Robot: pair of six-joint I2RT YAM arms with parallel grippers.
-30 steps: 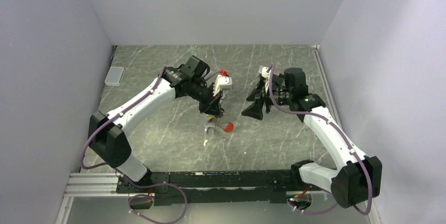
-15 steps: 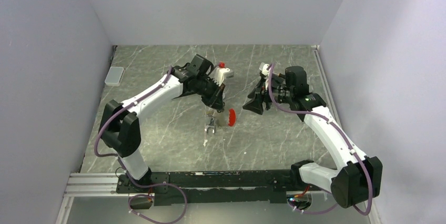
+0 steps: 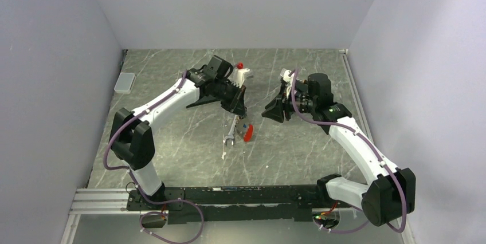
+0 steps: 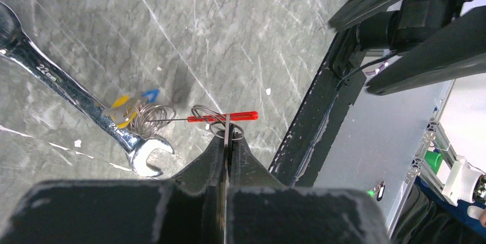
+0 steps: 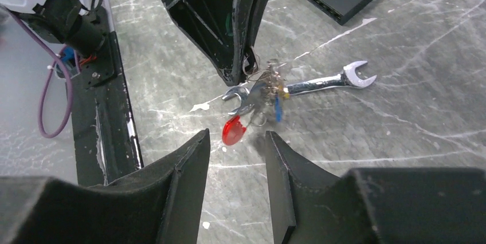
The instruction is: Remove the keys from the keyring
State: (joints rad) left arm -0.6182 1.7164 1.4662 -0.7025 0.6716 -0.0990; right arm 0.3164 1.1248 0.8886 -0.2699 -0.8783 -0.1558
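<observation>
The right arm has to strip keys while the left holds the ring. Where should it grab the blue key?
Probably the blue head: it hangs down out of the bunch of keys, exposed for the pads. Bring the right gripper in level from its own side, facing the left gripper that pinches the keyring.

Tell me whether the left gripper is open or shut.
Shut: the left gripper has its jaws pressed together on the keyring.

1. This looks like a robot lab.
2. Plain pale walls [image 3: 240,9] stand around the desk [image 3: 172,164].
3. A metal rail [image 3: 97,201] at the desk's near edge holds the left arm [image 3: 166,103] and right arm [image 3: 355,141].
</observation>
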